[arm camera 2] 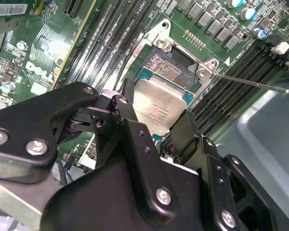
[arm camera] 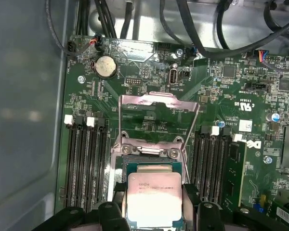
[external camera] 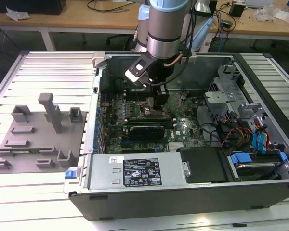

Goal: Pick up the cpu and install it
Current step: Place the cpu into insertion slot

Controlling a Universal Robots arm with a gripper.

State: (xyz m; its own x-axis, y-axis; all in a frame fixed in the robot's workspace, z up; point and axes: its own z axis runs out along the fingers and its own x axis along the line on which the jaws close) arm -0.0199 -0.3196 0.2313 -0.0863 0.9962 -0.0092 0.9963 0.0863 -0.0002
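Your claw pinches the cpu by opposite edges so it hangs level over the open socket just below, retaining frame raised clear.

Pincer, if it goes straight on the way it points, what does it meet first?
Probably the open socket: the pincer holds the cpu directly over it. How much gap remains is unclear.
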